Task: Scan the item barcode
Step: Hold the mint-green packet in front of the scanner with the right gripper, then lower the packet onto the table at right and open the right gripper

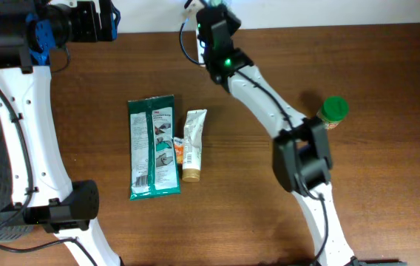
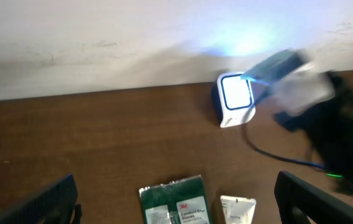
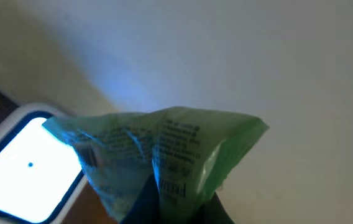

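Pinching crinkled green printed plastic packet in fully closed right gripper, holding it before glowing white rectangular scanner. Showing left gripper spread wide, empty.

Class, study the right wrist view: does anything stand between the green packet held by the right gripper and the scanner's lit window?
Nothing visible does. The green packet, pinched in the right gripper, sits just in front of the scanner. Its printed side overlaps the lit window's edge, and no object shows between them.
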Robot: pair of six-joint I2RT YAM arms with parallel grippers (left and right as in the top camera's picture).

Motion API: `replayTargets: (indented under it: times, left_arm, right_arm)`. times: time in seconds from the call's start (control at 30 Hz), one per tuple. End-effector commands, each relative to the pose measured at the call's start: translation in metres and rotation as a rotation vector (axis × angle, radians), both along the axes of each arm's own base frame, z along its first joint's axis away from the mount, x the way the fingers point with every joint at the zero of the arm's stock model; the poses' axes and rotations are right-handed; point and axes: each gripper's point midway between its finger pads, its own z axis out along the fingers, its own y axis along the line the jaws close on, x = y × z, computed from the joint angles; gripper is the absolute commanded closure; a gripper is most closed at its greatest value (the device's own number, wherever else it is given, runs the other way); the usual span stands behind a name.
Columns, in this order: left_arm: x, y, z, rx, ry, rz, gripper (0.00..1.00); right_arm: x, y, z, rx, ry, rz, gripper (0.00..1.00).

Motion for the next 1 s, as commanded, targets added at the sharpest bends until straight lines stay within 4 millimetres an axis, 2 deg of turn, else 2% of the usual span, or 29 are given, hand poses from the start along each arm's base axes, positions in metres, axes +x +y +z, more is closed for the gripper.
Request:
replayTargets:
  times: [0.0,0.07,0.17,0.27,0.3,0.37,0.5,0.53,0.57,0.83,0.97]
  left_arm:
    - [-0.007,-0.002,0.017,0.007,-0.045,-0.018,0.01]
    - [-0.007,-0.002,0.017,0.007,-0.045,-0.018,0.01]
    - [-0.007,-0.002,0.017,0.007,-0.045,-0.018,0.01]
    - [-0.007,-0.002,0.017,0.007,-0.045,-0.018,0.01]
    - [-0.007,-0.002,0.017,0.007,-0.045,-0.018,0.01]
    - [-0.007,-0.002,0.017,0.007,-0.045,-0.018,0.01]
    - [-0.007,-0.002,0.017,0.007,-0.045,-0.018,0.01]
    - [-0.007,-0.002,0.017,0.007,-0.045,-0.018,0.01]
    - [-0.007,-0.002,0.017,0.007,-0.045,-0.018,0.01]
    - [-0.007,-0.002,0.017,0.007,-0.045,-0.018,0.01]
    - [-0.007,-0.002,0.017,0.007,-0.045,-0.018,0.01]
  right_arm:
    - [-0.042,-0.011,0.129,0.384,-0.117,-0.004,0.96]
    - [-0.068,-0.011,0.143,0.494,-0.034,0.022,0.96]
    - [-0.101,-0.021,0.147,0.599,0.074,-0.016,0.96]
    - [-0.143,-0.042,0.136,0.721,0.213,-0.156,0.96]
    - [-0.165,-0.053,0.125,0.740,0.289,-0.229,0.96]
    - [-0.188,-0.065,0.107,0.740,0.381,-0.320,0.96]
    - [-0.236,-0.102,0.057,0.703,0.581,-0.587,0.96]
    - [-0.255,-0.118,0.036,0.678,0.651,-0.710,0.96]
    - [-0.264,-0.125,0.026,0.661,0.685,-0.771,0.96]
    - [-0.322,-0.182,-0.073,0.569,0.812,-1.230,0.96]
    - [-0.337,-0.208,-0.109,0.551,0.835,-1.342,0.96]
